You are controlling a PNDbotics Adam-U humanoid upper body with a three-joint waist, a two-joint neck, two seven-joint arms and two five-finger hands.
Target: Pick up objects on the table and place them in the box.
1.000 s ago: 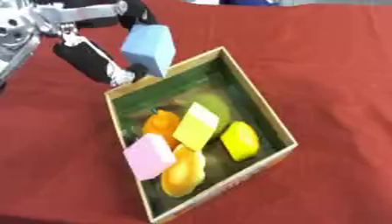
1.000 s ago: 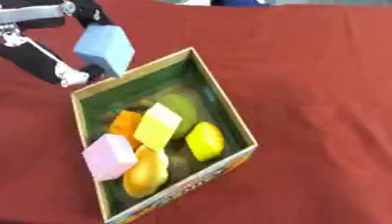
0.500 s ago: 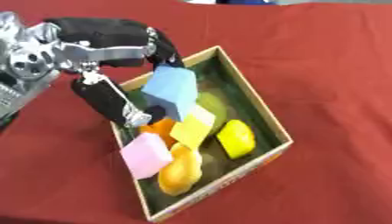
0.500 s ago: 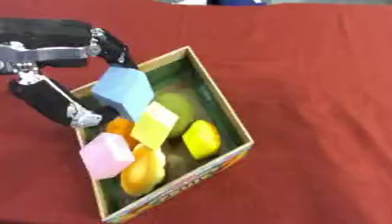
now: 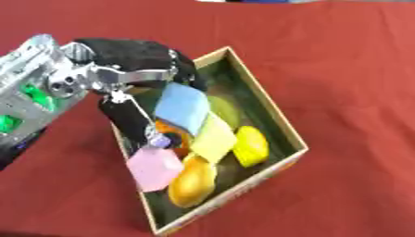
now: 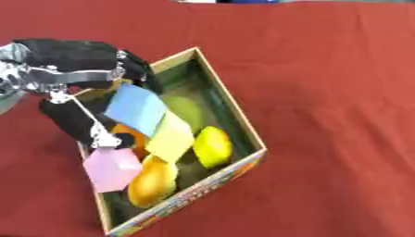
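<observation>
My left hand (image 5: 134, 81) reaches over the box (image 5: 279, 125) from the left, its thumb and fingers pinching a light blue block (image 5: 183, 110). The block lies tilted inside the box, against a yellow block (image 5: 213, 140). Also inside lie a pink block (image 5: 152, 168), a lemon (image 5: 251, 146), an orange-yellow fruit (image 5: 192, 181), a green fruit (image 5: 224, 110) and something orange (image 5: 174, 139) partly hidden under the blocks. My right hand shows in neither view.
A red cloth (image 5: 340, 69) covers the whole table around the box. The box sits askew, its long side running from right to lower left.
My left hand has carried the blue block from above the box's far left corner down into the box, against the yellow block. The view has barely shifted.
</observation>
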